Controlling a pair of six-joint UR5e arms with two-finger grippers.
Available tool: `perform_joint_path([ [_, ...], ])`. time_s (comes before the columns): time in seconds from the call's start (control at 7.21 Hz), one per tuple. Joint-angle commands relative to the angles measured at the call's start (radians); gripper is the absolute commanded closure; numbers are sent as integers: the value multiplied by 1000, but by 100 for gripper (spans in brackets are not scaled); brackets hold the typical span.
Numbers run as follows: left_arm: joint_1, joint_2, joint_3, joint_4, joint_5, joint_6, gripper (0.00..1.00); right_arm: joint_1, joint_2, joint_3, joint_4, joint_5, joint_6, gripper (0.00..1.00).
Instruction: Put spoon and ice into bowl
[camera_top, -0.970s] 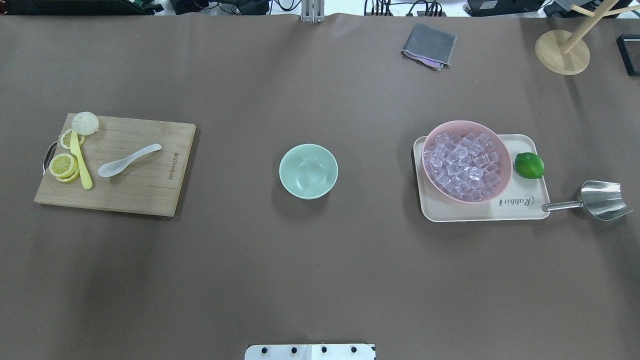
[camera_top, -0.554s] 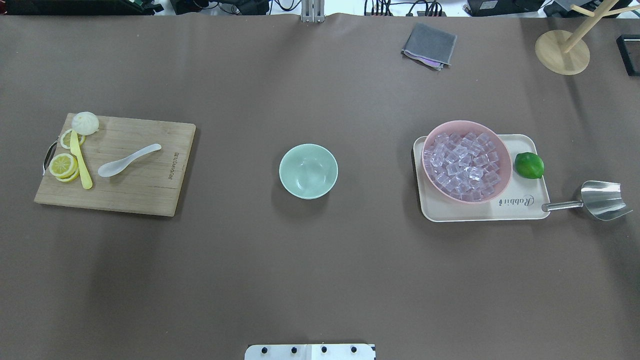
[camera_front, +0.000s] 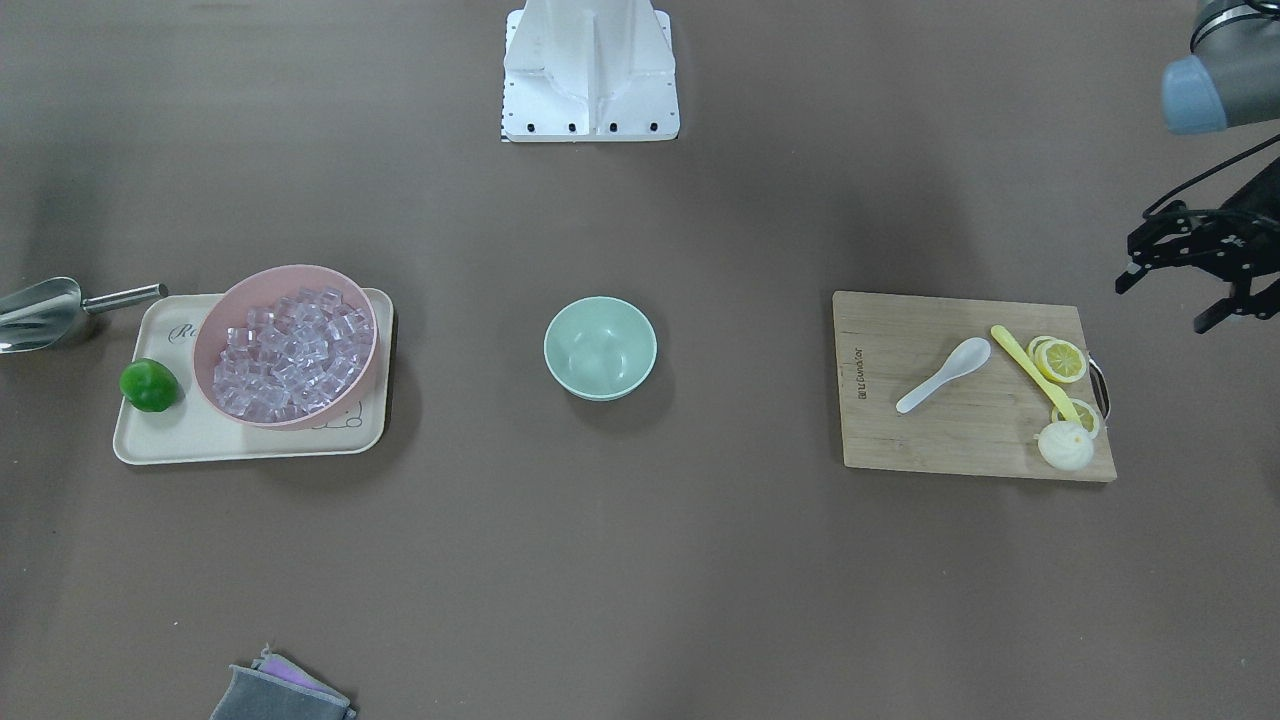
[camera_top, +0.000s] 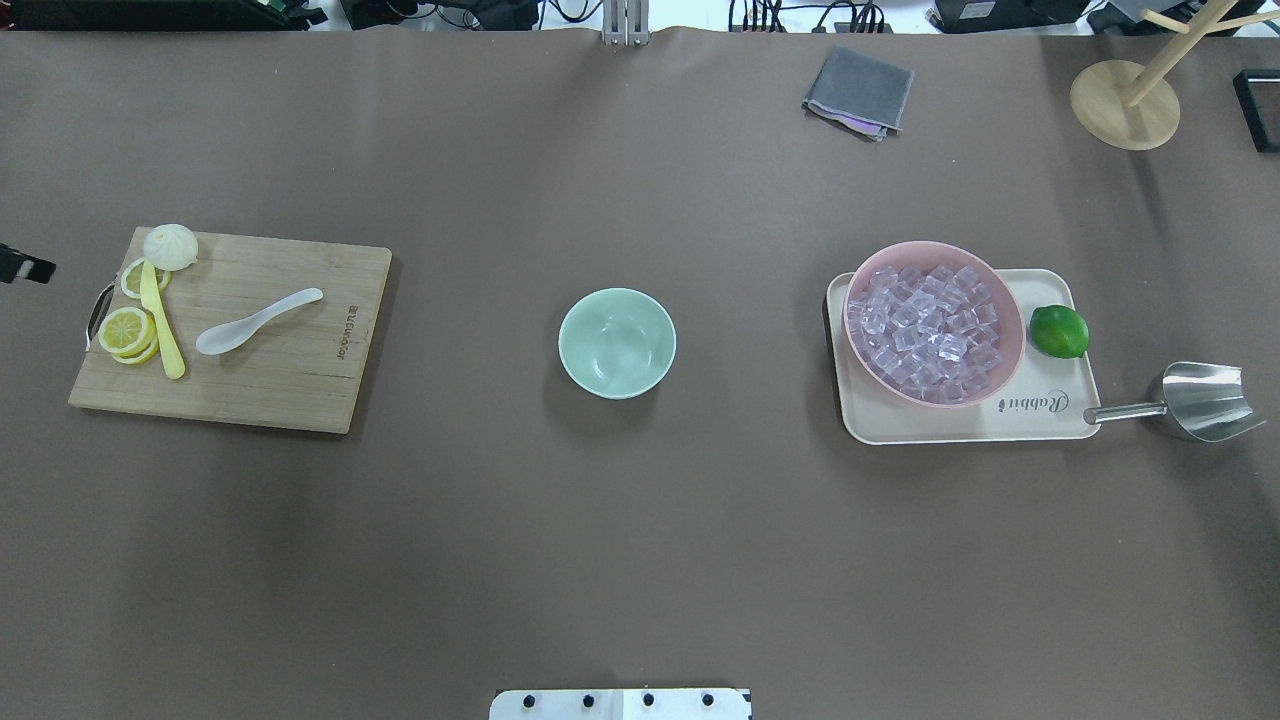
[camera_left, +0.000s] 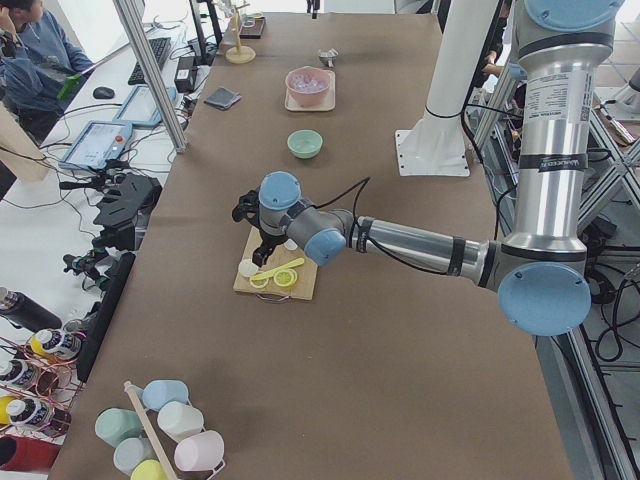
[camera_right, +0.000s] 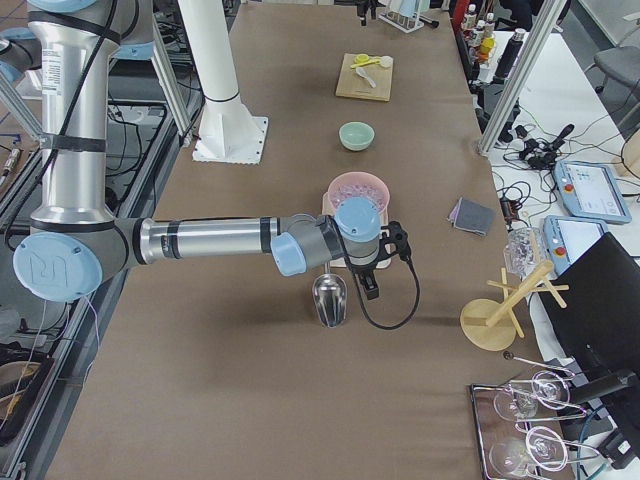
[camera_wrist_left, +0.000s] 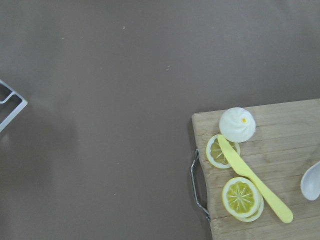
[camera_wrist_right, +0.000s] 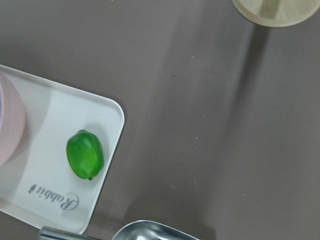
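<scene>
The white spoon (camera_top: 250, 322) lies on a wooden cutting board (camera_top: 290, 380) at the table's left; its scoop shows in the left wrist view (camera_wrist_left: 312, 181). The mint-green bowl (camera_top: 617, 342) stands empty at the centre. Clear ice cubes (camera_top: 925, 330) fill a pink bowl (camera_top: 1016, 335) on the right. My left gripper (camera_front: 1165, 305) hovers open beyond the board's outer end, apart from the spoon. My right gripper (camera_right: 375, 265) shows only in the exterior right view, above the steel scoop (camera_right: 329, 298); it is open.
The board also carries lemon slices (camera_top: 127, 330), a yellow knife (camera_top: 162, 325) and a white bun (camera_top: 171, 245). The pink bowl and a lime (camera_top: 1058, 331) sit on a beige tray (camera_top: 960, 425). A grey cloth (camera_top: 858, 92) and a wooden stand (camera_top: 1125, 105) are at the far edge.
A tip of my left gripper has come into the overhead view at the left edge, beside the board. Nothing on the table has moved.
</scene>
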Motion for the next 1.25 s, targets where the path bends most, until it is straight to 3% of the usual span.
perform_joint_path([
  [0.0, 137, -121, 58, -2, 124, -2, 3, -62, 55, 33, -2, -17, 22, 5],
  [0.28, 234, -207, 135, -3, 130, 0, 4, -152, 97, 76, -2, -66, 84, 5],
  [0.42, 251, -228, 167, -5, 131, 6, 12, -194, 118, 94, -2, -88, 132, 5],
  [0.97, 335, -237, 200, -8, 191, 7, 26, -314, 171, 143, -3, -166, 315, 5],
  [1.11, 335, -238, 214, -8, 200, 10, 40, -327, 184, 143, -3, -175, 345, 5],
])
